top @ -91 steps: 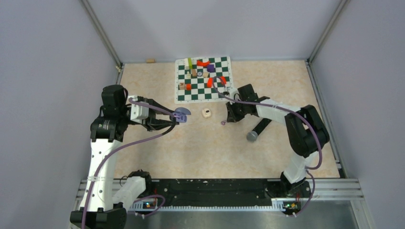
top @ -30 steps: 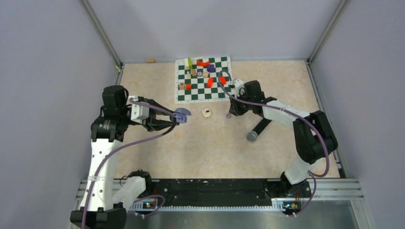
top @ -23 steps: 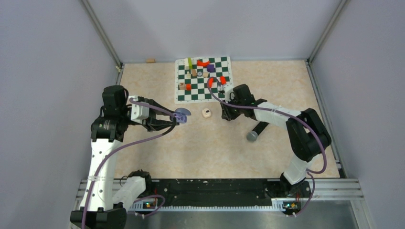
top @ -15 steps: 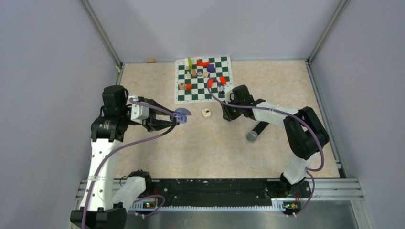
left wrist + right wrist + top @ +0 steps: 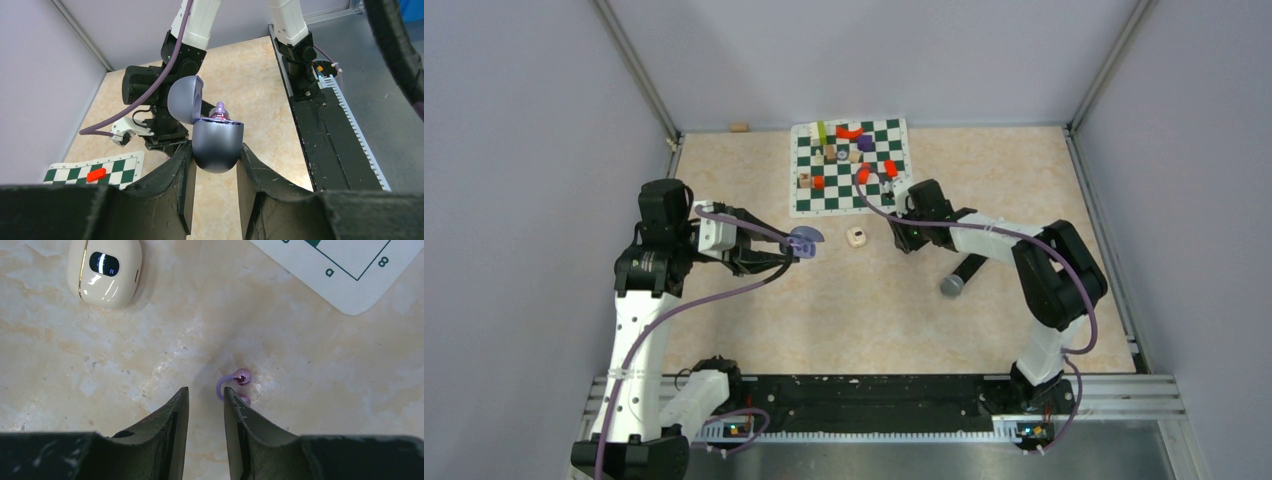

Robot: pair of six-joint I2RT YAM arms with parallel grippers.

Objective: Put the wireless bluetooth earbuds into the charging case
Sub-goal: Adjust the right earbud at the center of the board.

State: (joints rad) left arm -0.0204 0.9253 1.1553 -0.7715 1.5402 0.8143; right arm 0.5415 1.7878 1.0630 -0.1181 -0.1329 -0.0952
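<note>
My left gripper (image 5: 215, 150) is shut on the charging case (image 5: 217, 142), a grey-purple egg shape held above the table with its lid (image 5: 184, 100) swung open. One purple earbud (image 5: 220, 111) sticks up out of the case. In the top view the case (image 5: 804, 241) sits at my left gripper's tips. A second purple earbud (image 5: 242, 376), shiny with a curved lilac stem, lies on the table. It is just ahead of my right gripper (image 5: 206, 392) and by the right finger's tip. The right jaws stand a little apart with only bare table between them.
A small cream device (image 5: 105, 271) lies on the table to the left of the right gripper (image 5: 904, 238). The chessboard (image 5: 802, 205) behind carries red and purple blocks. A black microphone (image 5: 962, 273) lies under the right arm.
My right gripper shifted forward and settled low over the table by the loose earbud, its jaws opening slightly. The left arm and the case stayed still.
</note>
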